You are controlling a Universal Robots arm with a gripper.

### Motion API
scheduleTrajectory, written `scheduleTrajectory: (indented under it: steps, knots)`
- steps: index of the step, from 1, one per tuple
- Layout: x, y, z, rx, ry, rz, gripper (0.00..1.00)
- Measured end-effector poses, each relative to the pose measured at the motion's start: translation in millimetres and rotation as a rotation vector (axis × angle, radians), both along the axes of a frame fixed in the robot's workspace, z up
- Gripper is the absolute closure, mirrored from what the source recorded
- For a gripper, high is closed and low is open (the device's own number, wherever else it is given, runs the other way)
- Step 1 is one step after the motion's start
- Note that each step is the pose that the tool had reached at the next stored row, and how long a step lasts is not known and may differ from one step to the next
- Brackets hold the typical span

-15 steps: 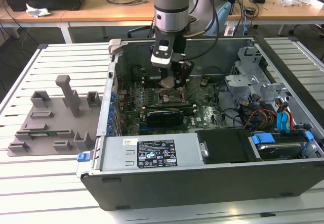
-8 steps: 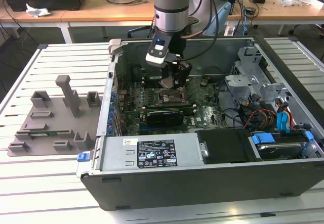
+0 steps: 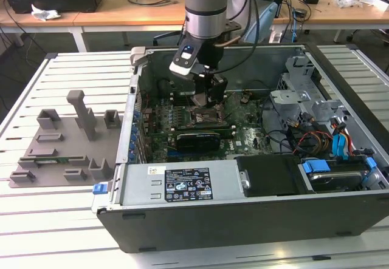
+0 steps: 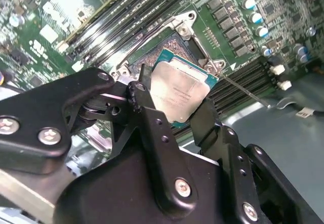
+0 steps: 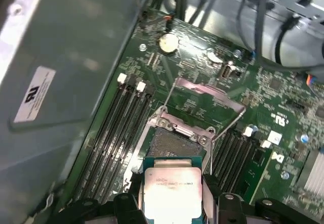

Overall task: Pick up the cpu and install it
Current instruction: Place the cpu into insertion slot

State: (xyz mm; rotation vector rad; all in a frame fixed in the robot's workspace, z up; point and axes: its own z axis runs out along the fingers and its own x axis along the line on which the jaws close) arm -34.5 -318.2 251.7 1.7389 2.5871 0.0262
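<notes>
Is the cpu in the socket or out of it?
Out. In both wrist views the gripper grips the cpu by its edges, off the socket, whose pin field lies bare.

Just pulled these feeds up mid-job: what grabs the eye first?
The black gripper clamps a flat square silver-topped cpu by its edges, close to the open metal-framed socket on the green motherboard. In the exterior view the arm reaches down into the open dark computer case, with a grey plastic fixture plate at that view's left.
</notes>
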Motion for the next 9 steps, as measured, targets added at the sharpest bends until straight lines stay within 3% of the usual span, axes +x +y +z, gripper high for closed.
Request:
scheduleTrajectory:
  steps: [3,9]
  knots:
    - [0.0,0.0,-0.1,0.0000,0.0000,-0.051,0.45]
    - [0.0,0.0,-0.9,0.0000,0.0000,-0.201,0.45]
